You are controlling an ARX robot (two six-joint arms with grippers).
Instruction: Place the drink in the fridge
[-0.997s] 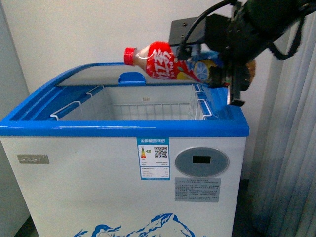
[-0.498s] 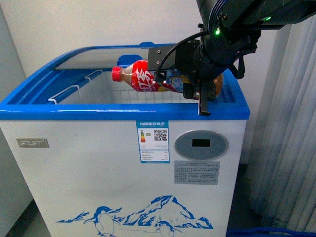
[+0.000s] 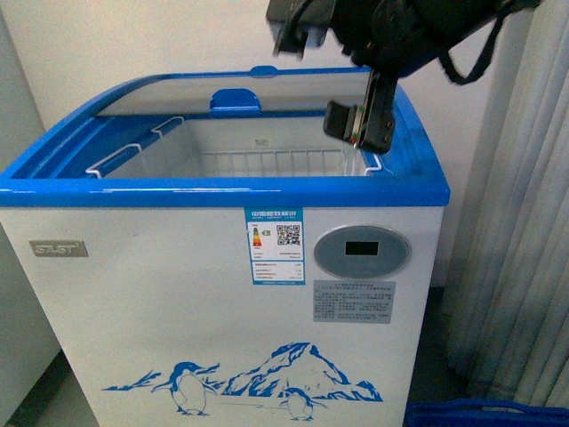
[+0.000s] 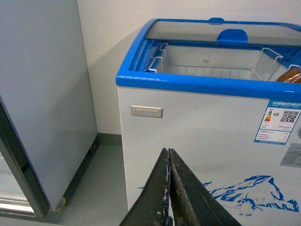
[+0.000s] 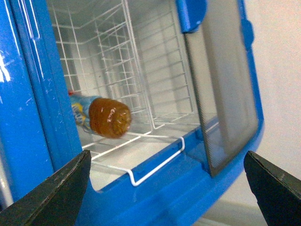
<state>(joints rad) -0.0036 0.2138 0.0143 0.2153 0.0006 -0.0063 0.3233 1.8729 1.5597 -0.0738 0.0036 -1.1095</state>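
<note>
The fridge (image 3: 222, 294) stands in front of me, its glass lid (image 3: 222, 91) slid back and the top open. The drink is hidden in the front view. In the right wrist view it (image 5: 109, 117) lies on its side in a white wire basket (image 5: 155, 141) inside the fridge (image 5: 28, 94), its brown bottom towards the camera. My right gripper (image 3: 359, 133) hangs open and empty above the fridge's right rim, apart from the drink (image 5: 165, 160). My left gripper (image 4: 169, 155) is shut and empty, low in front of the fridge (image 4: 188, 122).
A plain grey cabinet (image 4: 42, 94) stands left of the fridge, with a strip of floor (image 4: 101, 188) between them. A grey curtain (image 3: 524, 222) hangs at the right, with a blue crate (image 3: 489, 414) at its foot. A white wall is behind.
The right gripper lowered the drink into the fridge's opening, let it go and rose. The drink now lies in the wire basket.
</note>
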